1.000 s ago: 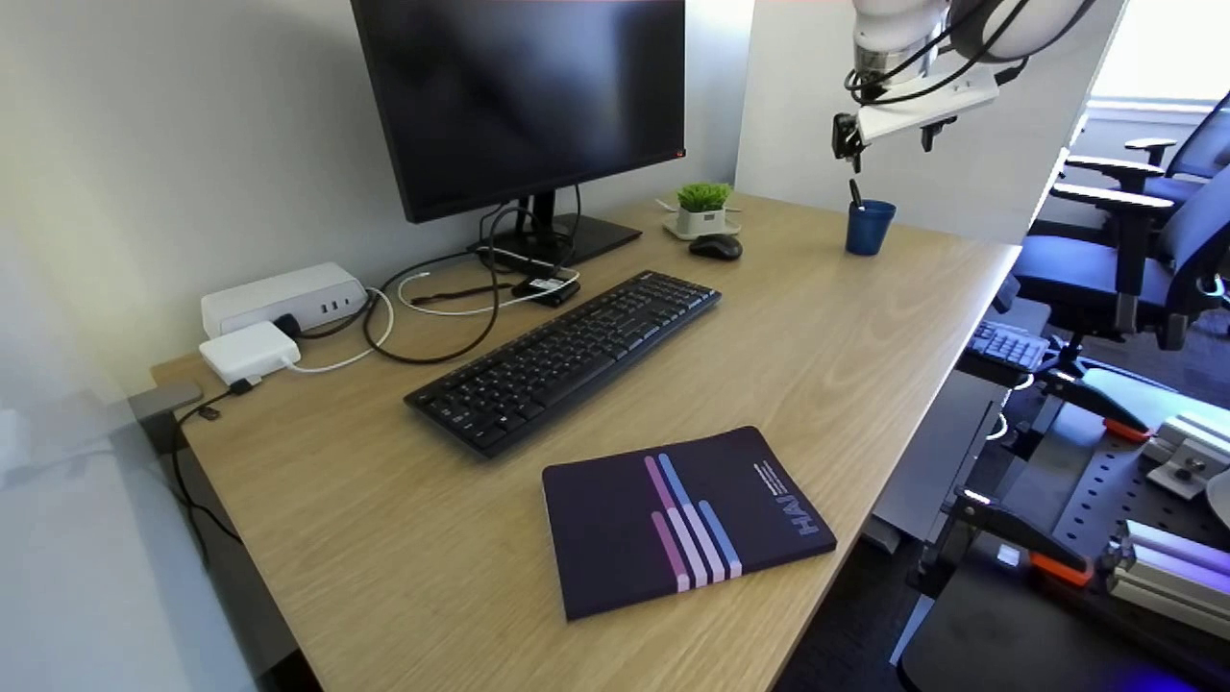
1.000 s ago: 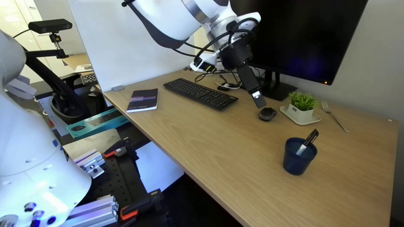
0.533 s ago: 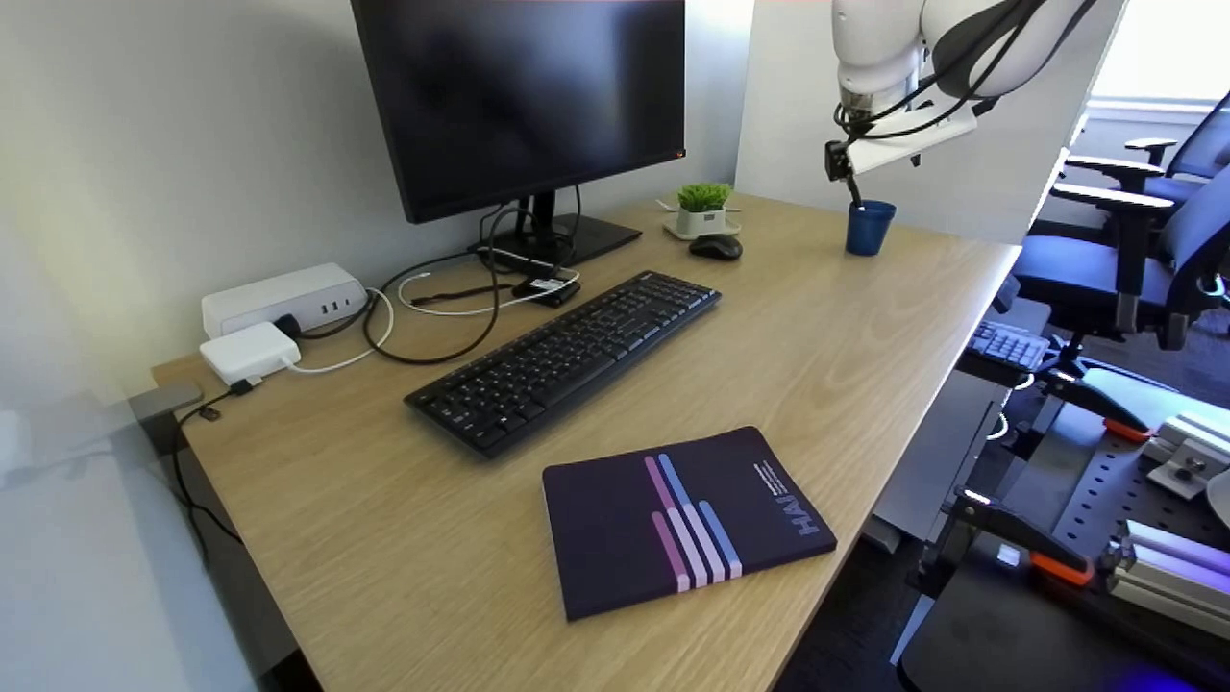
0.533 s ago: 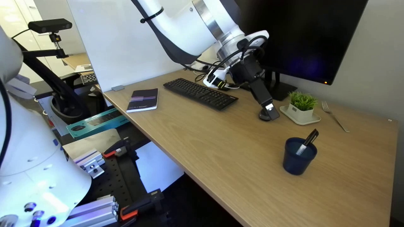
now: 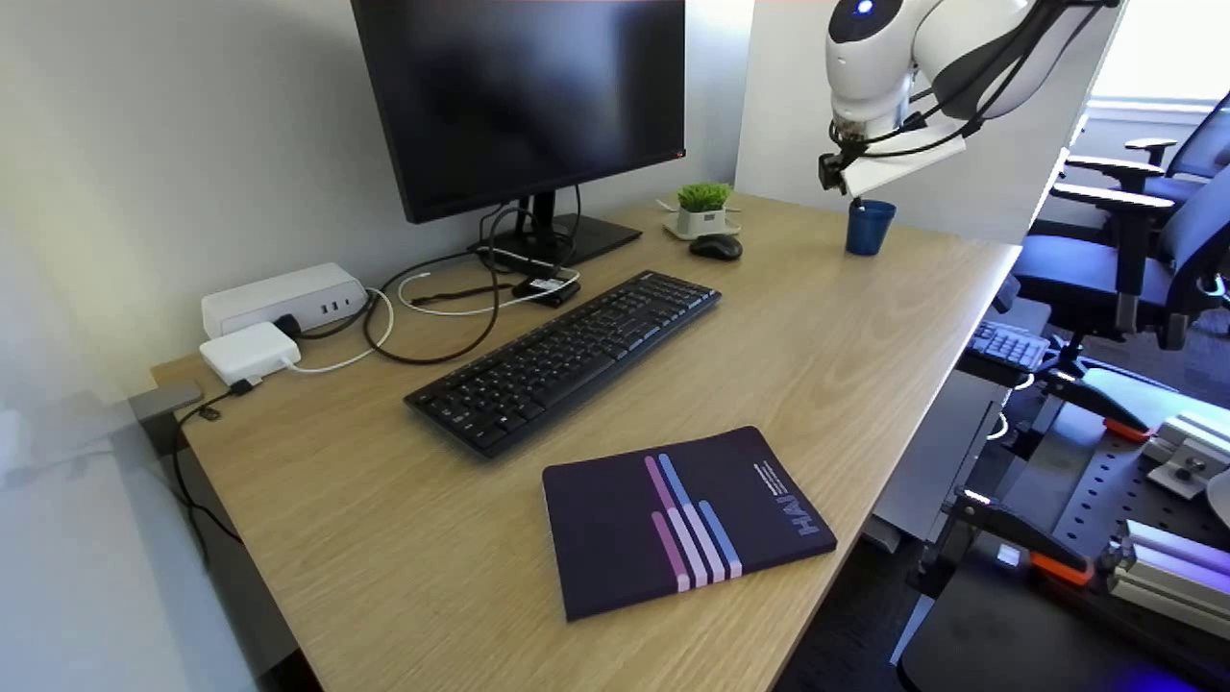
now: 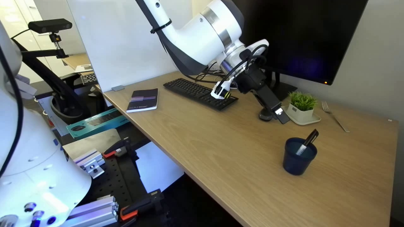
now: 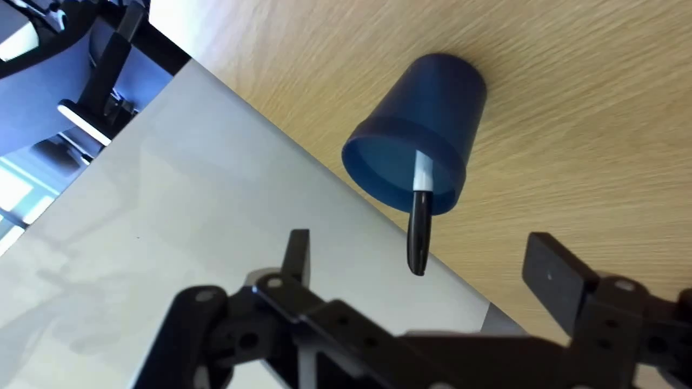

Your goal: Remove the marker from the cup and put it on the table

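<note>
The dark blue cup (image 5: 869, 233) stands upright on the wood-grain table (image 5: 788, 346); it also shows in an exterior view (image 6: 294, 163) and in the wrist view (image 7: 440, 100). The marker (image 6: 308, 142), white body and black cap, leans in the cup with its cap above the rim. In the wrist view the marker (image 7: 420, 229) points its cap toward my gripper (image 7: 424, 254). The gripper is open and empty, its fingers spread on either side of the cap without touching it. In an exterior view the gripper (image 6: 282, 116) is above the table, near the cup.
A potted plant (image 6: 301, 108) on a small tray, a mouse (image 6: 265, 115) and a fork (image 6: 335, 116) lie near the cup. The keyboard (image 5: 567, 356), notebook (image 5: 687, 519) and monitor (image 5: 538, 96) are farther along. A whitish panel (image 7: 216, 205) rises beside the table edge.
My arm has moved down and closer to the cup, so the gripper now hides most of the marker in an exterior view. The cup and marker have not moved.
</note>
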### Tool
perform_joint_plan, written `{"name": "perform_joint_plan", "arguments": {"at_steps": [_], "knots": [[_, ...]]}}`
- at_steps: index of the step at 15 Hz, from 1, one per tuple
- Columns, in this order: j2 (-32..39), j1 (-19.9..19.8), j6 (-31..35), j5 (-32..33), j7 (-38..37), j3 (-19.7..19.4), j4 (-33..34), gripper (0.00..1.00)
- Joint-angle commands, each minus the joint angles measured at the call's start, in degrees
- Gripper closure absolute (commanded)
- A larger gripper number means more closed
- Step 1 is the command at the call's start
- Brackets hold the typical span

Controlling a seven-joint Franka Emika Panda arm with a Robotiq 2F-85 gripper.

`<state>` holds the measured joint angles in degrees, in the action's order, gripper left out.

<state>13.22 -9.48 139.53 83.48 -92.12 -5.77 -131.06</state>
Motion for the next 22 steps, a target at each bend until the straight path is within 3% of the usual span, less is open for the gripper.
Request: {"name": "perform_joint_plan", "arguments": {"at_steps": [1, 7, 22], "knots": [[3.61, 0.07, 0.39, 4.69, -3.89, -1.22, 2.57, 0.0], [9.36, -0.58, -0.46, 6.41, -7.41, -1.79, 6.75, 0.0], [8.92, -0.54, -0.73, 4.81, -6.16, -1.46, 6.62, 0.0]]}}
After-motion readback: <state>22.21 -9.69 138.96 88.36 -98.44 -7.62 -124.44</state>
